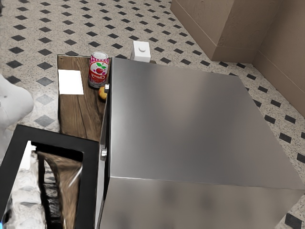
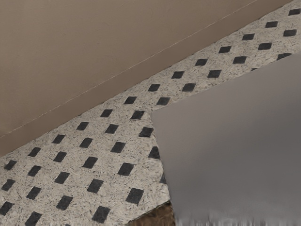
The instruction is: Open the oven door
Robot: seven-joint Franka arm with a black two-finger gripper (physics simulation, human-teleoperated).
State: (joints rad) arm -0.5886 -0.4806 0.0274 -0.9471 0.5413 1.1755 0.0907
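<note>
Black-framed, the door [image 1: 89,186] is jutting from the oven [image 1: 181,119]. We are finding our hand's grip impossible to tell.

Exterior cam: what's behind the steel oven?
Past the oven's far edge, the upper part of a white box; the oven covers its base. Farther back, tiled floor and a brown wall. Anything lower, close behind, is hidden.

The arm [image 1: 13,102] is white, with a smooth, plain shell. Its visible part swells into a broad, rounded end, with soft grey shading along the curved surface.
</note>
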